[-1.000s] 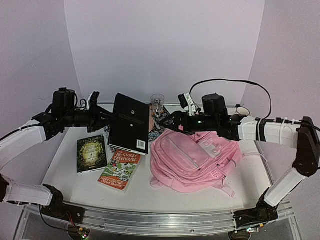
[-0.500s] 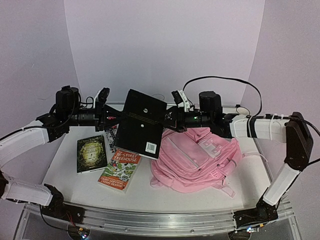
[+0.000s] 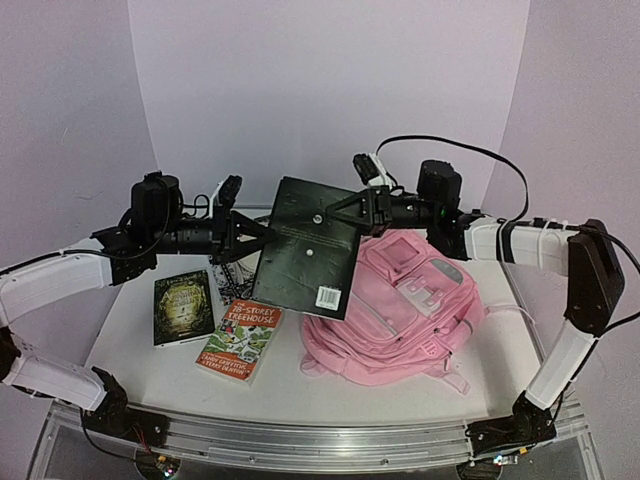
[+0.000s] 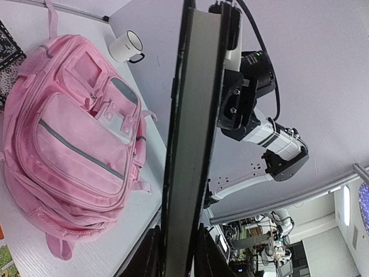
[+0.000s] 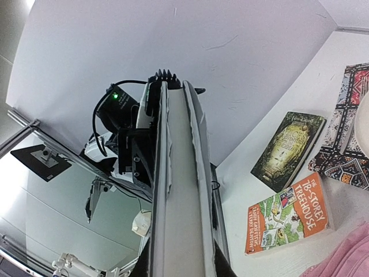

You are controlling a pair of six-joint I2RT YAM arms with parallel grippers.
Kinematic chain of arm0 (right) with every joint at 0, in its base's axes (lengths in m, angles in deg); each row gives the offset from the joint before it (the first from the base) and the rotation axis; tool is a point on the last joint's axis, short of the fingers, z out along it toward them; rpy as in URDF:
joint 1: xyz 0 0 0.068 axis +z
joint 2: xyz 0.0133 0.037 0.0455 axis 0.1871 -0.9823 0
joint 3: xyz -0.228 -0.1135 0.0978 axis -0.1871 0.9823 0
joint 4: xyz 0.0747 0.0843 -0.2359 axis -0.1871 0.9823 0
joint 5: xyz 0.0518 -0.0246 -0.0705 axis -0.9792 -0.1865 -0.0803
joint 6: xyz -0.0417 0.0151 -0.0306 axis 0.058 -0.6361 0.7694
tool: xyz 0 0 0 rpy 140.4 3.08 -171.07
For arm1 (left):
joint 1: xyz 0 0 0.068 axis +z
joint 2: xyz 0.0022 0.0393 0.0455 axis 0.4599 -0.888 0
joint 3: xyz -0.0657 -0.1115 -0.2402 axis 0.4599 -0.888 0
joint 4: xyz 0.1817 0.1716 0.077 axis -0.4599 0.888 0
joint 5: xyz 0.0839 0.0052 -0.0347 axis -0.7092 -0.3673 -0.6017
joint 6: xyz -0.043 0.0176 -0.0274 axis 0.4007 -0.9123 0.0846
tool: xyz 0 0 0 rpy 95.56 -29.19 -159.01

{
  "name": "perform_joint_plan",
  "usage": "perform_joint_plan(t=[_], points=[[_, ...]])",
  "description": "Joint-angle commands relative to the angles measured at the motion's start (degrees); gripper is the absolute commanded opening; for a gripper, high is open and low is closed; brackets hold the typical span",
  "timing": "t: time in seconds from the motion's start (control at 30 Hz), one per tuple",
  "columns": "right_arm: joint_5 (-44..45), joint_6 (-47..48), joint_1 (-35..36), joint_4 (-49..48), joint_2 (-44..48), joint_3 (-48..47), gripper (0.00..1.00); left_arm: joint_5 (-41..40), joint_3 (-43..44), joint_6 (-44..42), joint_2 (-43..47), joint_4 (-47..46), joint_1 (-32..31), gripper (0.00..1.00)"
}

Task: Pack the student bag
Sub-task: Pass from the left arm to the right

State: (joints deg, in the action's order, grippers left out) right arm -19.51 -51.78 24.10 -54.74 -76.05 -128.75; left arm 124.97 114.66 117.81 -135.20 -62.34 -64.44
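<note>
The student bag (image 3: 400,310), a big pink backpack, lies front up on the right of the table, also seen in the left wrist view (image 4: 75,156). A black book (image 3: 310,245) hangs tilted in the air above the table's middle, left of the bag. My left gripper (image 3: 250,235) is shut on its left edge; in the left wrist view the jaws (image 4: 176,257) press both covers of the book (image 4: 190,144). My right gripper (image 3: 352,205) is shut on its upper right edge, its jaws (image 5: 179,259) hugging the book's page edge (image 5: 179,173).
A dark green book (image 3: 184,306) and an orange Treehouse book (image 3: 240,340) lie flat on the left. A black-and-white patterned item (image 3: 225,275) lies under the raised book. A white mug (image 4: 125,46) stands behind the bag near the back wall.
The black book has risen, tilted and moved right towards the bag. My right gripper left the bag's top, came up and shut on the book's upper right edge.
</note>
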Motion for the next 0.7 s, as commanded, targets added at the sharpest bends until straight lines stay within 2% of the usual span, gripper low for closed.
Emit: perform_joint_plan(t=[0.0, 0.1, 0.2, 0.43, 0.67], points=[[3.1, -3.9, -1.0, -7.1, 3.7, -0.5, 0.00, -8.5, 1.6, 4.5, 0.8, -4.3, -0.5, 0.36], [8.4, -6.7, -1.9, -8.8, 5.6, 1.1, 0.00, -14.3, -0.5, 6.8, 2.6, -5.6, -1.3, 0.61], [14.0, -8.9, -2.4, -9.4, 7.4, 2.3, 0.00, -19.0, -3.5, 10.1, 3.7, -9.3, -3.2, 0.73], [23.9, -16.1, -4.6, -13.4, 10.1, 5.2, 0.00, -31.5, -10.1, 16.4, 4.1, -15.5, -10.1, 0.82], [27.3, -17.5, -5.2, -15.5, 11.7, 6.2, 0.00, -39.7, -14.2, 22.3, 2.6, -21.6, -13.1, 0.84]])
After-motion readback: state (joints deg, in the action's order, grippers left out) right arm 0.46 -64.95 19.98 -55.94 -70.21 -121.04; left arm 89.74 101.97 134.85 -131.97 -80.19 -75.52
